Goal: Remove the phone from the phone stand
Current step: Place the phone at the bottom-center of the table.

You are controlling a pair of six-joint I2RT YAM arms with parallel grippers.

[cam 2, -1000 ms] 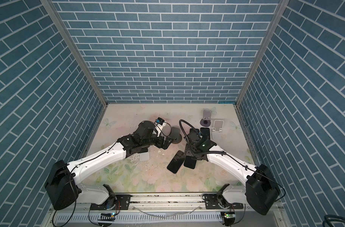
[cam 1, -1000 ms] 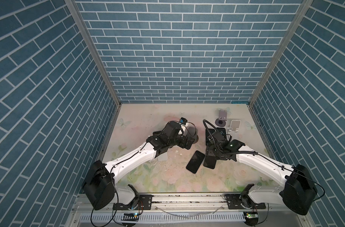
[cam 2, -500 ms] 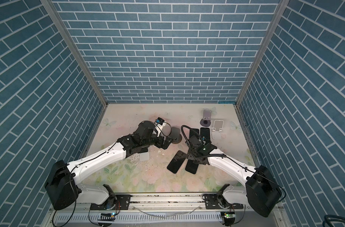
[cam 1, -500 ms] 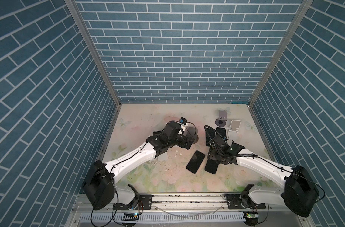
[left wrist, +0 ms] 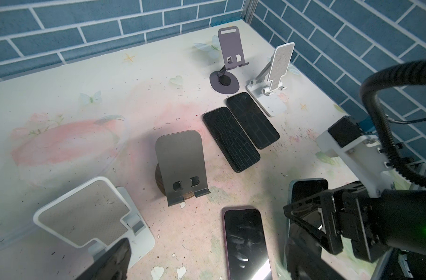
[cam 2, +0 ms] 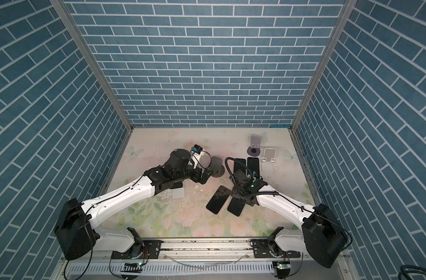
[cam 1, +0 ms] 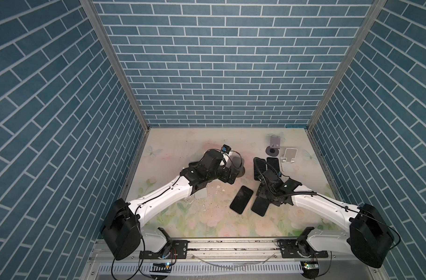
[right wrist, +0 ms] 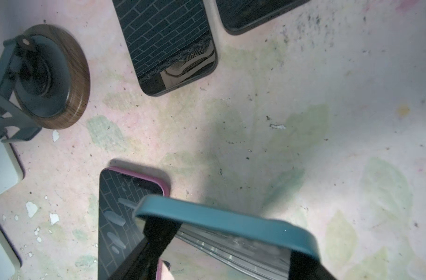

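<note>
The right gripper [cam 1: 267, 196] has its jaws closed on the edges of a teal-cased phone [right wrist: 231, 225]. The phone is off any stand and tilted, low over the table [cam 1: 207, 225] at about 4 o'clock from the table's middle in both top views. Whether its lower end touches the surface cannot be told. A pink-cased phone [cam 1: 241, 199] lies flat just beside it at 9 o'clock. The grey stand on a wooden base [left wrist: 180, 164] is empty, as are the purple stand [left wrist: 230, 52] and the white stand [left wrist: 278, 70] toward 1 o'clock. Two more dark phones [left wrist: 231, 139] lie flat between them. The left gripper [cam 1: 232, 178] hovers near the grey stand with its jaws wide open and holds nothing.

The removal itself looks done, and the step in hand appears to be setting the phone down. The next move likely calls for lowering the phone flat, opening the jaws, and lifting away without nudging the pink-cased phone.
</note>
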